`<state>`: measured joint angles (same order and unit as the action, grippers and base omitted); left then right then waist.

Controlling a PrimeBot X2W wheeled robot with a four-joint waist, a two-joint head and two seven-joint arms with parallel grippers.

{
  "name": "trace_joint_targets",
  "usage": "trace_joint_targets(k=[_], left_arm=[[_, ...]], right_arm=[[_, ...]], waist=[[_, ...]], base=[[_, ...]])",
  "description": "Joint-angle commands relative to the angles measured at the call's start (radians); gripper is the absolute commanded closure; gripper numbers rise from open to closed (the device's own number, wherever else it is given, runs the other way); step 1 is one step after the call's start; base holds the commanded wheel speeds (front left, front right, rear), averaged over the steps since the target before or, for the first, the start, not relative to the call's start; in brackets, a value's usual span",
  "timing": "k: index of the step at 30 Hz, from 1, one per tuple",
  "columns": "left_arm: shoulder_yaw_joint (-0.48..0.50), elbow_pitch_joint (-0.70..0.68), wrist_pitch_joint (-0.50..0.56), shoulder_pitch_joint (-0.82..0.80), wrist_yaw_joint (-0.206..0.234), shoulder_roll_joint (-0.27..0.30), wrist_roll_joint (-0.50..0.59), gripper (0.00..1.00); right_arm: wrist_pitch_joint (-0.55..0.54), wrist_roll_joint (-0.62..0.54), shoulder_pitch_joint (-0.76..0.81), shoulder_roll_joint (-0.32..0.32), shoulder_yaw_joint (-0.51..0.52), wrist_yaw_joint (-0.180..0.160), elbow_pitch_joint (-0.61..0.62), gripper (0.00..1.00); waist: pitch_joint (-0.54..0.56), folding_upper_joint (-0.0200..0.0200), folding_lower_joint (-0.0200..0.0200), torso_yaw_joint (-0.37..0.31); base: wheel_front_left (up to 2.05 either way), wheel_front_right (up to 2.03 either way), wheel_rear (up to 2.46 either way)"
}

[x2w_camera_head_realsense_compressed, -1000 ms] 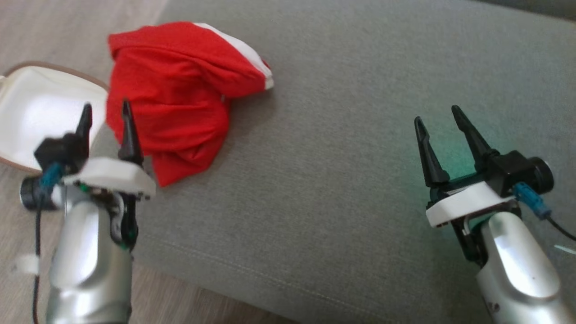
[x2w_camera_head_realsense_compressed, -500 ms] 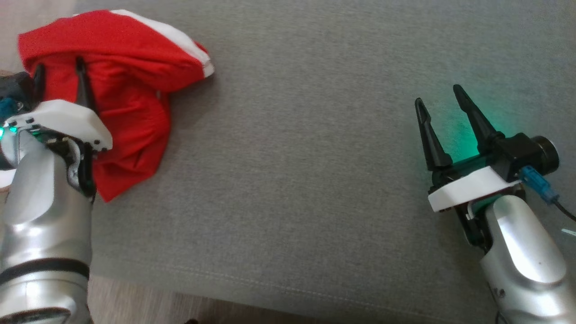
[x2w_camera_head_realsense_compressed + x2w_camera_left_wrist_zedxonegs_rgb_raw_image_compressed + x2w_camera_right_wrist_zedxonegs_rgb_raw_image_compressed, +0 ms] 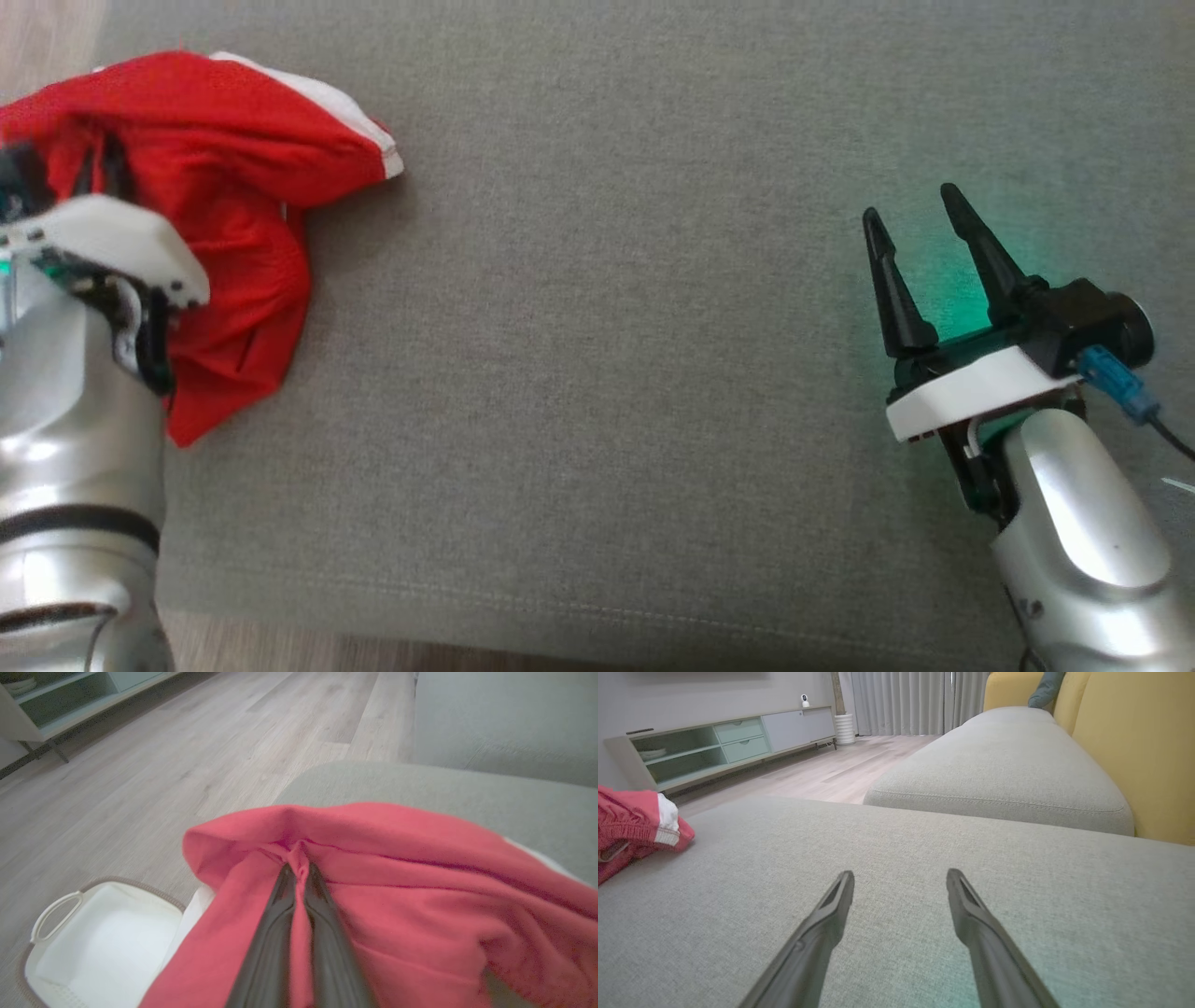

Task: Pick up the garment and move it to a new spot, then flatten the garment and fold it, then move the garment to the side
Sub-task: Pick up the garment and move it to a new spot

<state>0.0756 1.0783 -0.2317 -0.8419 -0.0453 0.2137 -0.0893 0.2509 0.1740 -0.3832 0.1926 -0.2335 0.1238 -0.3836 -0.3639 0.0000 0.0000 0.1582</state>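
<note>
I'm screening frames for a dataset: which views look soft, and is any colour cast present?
Head view: green glow tints the cushion around the right gripper. Left wrist view: the left gripper and the red garment are soft, close to the lens. Right wrist view: sharp, with wide-angle stretching.

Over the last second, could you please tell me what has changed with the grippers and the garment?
The left gripper, open beside the red garment a second ago, moved forward over it and shut on a fold of cloth. The head view also shifted because the camera turned. The right gripper stayed open above the grey cushion, and the garment remains a crumpled heap at the cushion's left end.
</note>
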Motion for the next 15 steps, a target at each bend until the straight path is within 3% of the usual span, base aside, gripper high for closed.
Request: trace_joint_targets(k=[1, 9, 15], left_arm=[[0.015, -0.040, -0.012, -0.051, -0.002, 0.054, 0.004, 1.00], [-0.054, -0.168, -0.029, -0.109, -0.039, 0.004, 0.022, 1.00], [-0.104, -0.261, -0.030, -0.091, -0.060, -0.066, 0.013, 1.00]], right_arm=[[0.011, 0.007, -0.004, -0.014, -0.012, 0.007, 0.027, 0.00], [0.011, 0.012, 0.017, -0.058, 0.004, 0.007, 0.028, 0.00], [0.011, 0.016, 0.026, -0.092, -0.006, 0.007, 0.037, 0.00]], waist=[[0.013, 0.0000, 0.0000, -0.007], [0.081, 0.0000, 0.0000, -0.067], [0.126, 0.0000, 0.0000, -0.174]], base=[[0.00, 0.00, 0.00], [0.00, 0.00, 0.00], [0.00, 0.00, 0.00]])
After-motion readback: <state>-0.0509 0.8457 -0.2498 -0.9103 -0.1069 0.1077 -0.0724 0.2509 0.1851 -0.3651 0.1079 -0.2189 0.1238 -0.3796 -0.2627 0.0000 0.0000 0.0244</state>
